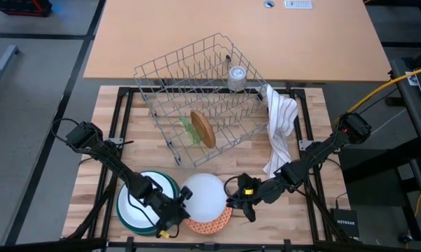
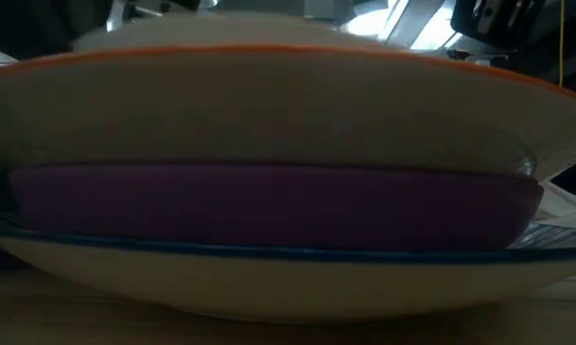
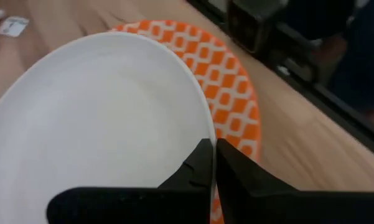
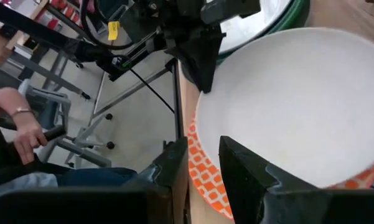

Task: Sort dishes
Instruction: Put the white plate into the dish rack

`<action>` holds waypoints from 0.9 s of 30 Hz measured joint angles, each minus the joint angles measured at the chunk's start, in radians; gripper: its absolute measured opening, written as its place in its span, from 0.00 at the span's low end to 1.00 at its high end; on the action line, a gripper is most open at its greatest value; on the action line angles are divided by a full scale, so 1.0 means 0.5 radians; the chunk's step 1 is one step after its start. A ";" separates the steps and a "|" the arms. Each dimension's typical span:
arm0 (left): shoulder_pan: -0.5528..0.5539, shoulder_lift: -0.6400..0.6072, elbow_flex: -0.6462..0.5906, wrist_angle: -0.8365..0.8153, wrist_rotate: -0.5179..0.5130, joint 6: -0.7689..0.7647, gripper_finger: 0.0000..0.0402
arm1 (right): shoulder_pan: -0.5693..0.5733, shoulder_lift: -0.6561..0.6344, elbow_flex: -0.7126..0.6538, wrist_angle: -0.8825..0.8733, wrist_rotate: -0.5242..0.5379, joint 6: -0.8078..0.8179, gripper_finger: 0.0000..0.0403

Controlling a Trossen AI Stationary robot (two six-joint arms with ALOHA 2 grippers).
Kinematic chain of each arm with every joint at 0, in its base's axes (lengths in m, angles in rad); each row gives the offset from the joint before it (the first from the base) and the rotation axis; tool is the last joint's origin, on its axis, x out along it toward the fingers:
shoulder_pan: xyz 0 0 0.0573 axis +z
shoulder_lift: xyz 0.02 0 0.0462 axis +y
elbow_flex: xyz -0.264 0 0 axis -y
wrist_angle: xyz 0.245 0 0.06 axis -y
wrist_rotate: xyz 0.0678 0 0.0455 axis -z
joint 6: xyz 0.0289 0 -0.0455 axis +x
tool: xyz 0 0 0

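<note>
A white plate [image 1: 204, 194] lies over an orange-patterned plate [image 1: 211, 222] at the table's near edge. In the low view that plate tops a stack with a purple dish [image 2: 268, 201] and a blue-lined white one [image 2: 268, 273]. My left gripper [image 1: 181, 208] is shut at the white plate's left rim. My right gripper [image 1: 237, 199] is part open near its right rim. A brown plate [image 1: 204, 129] and a clear green dish [image 1: 189, 129] stand on edge in the wire rack [image 1: 196, 84]. My left gripper's shut fingertips [image 3: 202, 152] meet the white plate's rim [image 3: 206, 134] on its near left side, slanting down from the table's left. I cannot tell whether they nip the rim or only rest against it. My right gripper is part open above the white plate's right rim [image 4: 202, 127], with nothing between its two fingers. It comes slanting down from the table's right. I cannot tell whether the plate rests on the orange-patterned plate [image 4: 205, 180].
A stack of larger green, teal and white plates [image 1: 143, 203] sits near left, under my left arm. A white striped cloth [image 1: 280, 126] hangs off the rack's right end, and a glass [image 1: 237, 77] stands in the rack. A person's hand [image 4: 25, 124] shows beyond the table's near edge.
</note>
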State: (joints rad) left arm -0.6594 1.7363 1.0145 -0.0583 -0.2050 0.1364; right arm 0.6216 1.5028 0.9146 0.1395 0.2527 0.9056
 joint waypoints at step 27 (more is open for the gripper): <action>-0.004 0.000 0.000 0.005 -0.069 -0.084 0.00 | -0.103 0.000 0.000 -0.739 0.229 1.358 0.24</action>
State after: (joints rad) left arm -0.6613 1.7363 1.0145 -0.0556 -0.2394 0.0945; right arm 0.5700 1.5028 0.9146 -0.2298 0.3674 1.5847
